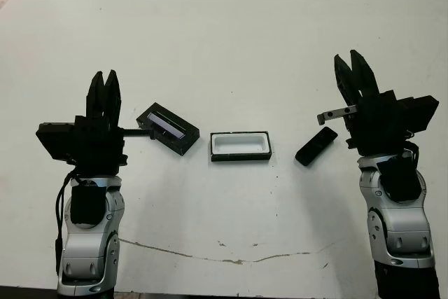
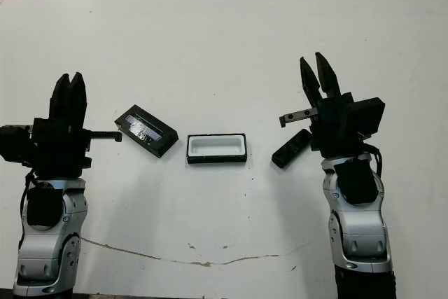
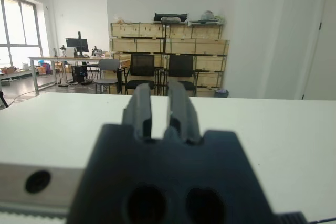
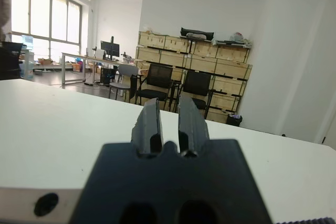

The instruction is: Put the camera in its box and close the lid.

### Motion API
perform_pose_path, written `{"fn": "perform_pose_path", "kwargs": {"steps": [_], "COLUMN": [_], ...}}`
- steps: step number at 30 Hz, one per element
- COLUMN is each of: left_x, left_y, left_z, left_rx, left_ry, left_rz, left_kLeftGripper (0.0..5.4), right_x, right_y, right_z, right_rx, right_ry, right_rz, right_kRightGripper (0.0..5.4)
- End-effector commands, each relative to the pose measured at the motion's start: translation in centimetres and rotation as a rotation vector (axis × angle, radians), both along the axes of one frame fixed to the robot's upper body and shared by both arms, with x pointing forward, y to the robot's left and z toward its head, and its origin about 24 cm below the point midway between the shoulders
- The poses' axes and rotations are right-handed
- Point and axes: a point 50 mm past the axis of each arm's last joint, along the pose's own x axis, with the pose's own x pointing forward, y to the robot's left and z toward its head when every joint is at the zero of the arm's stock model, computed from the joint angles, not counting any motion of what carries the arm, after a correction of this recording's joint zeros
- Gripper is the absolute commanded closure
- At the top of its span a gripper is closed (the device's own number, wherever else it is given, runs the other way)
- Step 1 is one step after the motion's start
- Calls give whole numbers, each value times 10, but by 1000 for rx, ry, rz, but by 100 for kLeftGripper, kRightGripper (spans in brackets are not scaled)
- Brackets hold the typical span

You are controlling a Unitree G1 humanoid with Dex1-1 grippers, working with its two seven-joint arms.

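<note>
A slim black camera (image 1: pixel 316 146) was seen lying flat and slantwise on the white bench (image 1: pixel 231 47), just beside the right pincer (image 1: pixel 354 69), close against the inner side of that pincer's black body and nearer the robot than its fingertips. It was judged to be light, rigid and smooth-sided, with a screen face best left untouched; a hold across its narrow width, at mid-length, was judged safest. The right pincer was raised, its fingers nearly together with only a narrow gap, and nothing was held in it. The left pincer (image 1: pixel 104 84) was likewise nearly closed and empty. The open white-lined box (image 1: pixel 240 145) was placed between the two pincers, inward of the camera. The lid (image 1: pixel 168 128) was set tilted just inward of the left pincer's body.
</note>
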Motion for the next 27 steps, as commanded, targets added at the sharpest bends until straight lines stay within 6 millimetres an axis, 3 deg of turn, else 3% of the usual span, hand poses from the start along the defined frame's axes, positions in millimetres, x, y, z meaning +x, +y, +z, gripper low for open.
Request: {"fn": "perform_pose_path", "kwargs": {"steps": [1, 12, 27], "left_x": [2, 10, 1], "left_y": [1, -4, -6], "left_z": [-2, 1, -2], "left_rx": [-2, 4, -10], "left_ry": [28, 16, 19], "left_rz": [-6, -31, -38], "left_kLeftGripper": [539, 539, 539], "right_x": [1, 8, -7], "right_y": [-2, -13, -76], "right_z": [-8, -11, 18], "right_rx": [-13, -46, -312], "right_ry": [35, 82, 331], "right_rz": [0, 12, 37], "right_kRightGripper": [540, 540, 540]}}
